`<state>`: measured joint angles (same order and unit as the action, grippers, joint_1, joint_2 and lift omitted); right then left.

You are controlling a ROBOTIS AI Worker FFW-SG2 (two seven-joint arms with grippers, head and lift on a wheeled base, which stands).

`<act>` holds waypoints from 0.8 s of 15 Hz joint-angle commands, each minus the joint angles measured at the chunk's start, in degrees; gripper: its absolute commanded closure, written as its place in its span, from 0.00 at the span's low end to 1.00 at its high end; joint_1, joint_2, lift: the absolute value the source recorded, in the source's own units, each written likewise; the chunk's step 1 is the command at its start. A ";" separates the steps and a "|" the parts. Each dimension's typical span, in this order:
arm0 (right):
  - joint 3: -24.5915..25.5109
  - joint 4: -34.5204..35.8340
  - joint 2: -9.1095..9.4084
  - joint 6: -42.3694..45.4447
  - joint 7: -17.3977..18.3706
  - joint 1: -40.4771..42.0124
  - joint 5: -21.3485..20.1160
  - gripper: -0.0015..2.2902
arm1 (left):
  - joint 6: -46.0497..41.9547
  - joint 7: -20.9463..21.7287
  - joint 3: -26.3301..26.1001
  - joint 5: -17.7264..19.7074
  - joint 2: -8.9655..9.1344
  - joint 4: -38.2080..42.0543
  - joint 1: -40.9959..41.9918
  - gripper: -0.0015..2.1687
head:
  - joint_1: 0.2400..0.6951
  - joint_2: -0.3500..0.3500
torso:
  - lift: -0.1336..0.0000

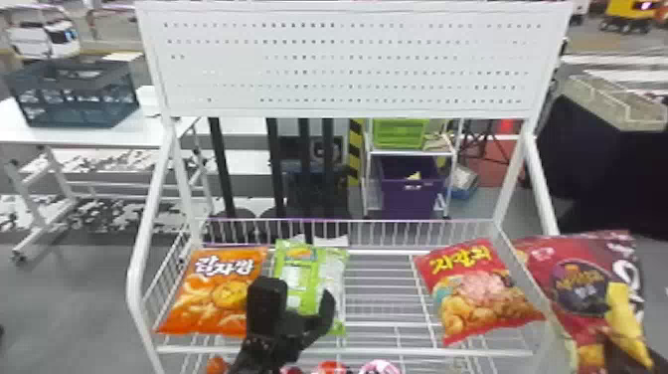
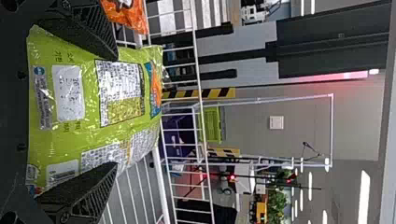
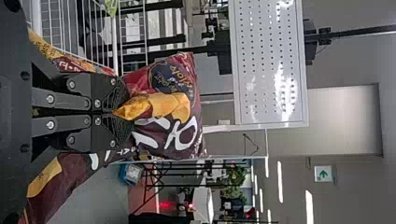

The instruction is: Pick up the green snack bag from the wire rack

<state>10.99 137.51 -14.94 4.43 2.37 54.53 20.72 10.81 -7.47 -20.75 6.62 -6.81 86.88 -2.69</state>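
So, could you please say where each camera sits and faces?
Head view: on the head, facing forward and down over the wire rack; left tool shows.
Left wrist view: on that wrist, facing the green snack bag between its fingers.
Right wrist view: on that wrist, facing the maroon bag in the right tool.
First two share the green snack bag.

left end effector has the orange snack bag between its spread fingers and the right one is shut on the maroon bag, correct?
Wrong bag: in the left wrist view, the left end effector has the green snack bag between its spread fingers. The right end effector is shut on the maroon snack bag.
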 commanded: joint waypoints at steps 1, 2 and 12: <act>0.00 -0.05 0.00 0.00 0.00 -0.04 0.02 0.95 | 0.23 0.00 -0.69 -0.38 0.30 -1.01 -0.65 0.05 | 0.57 0.50 | 1.00; 0.00 -0.05 0.00 0.00 0.00 -0.04 -0.07 0.95 | 1.11 -0.09 -1.04 -0.55 0.39 -1.71 -1.26 0.07 | 0.57 0.50 | 1.00; -0.53 -0.66 0.00 -0.18 0.00 -0.92 0.37 0.95 | 7.96 -2.20 -1.92 -2.22 0.83 -1.97 -1.97 0.80 | 0.57 0.50 | 1.00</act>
<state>10.55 136.91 -14.94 4.26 2.37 53.72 21.08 18.50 -9.61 -22.56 4.22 -5.97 84.30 -5.02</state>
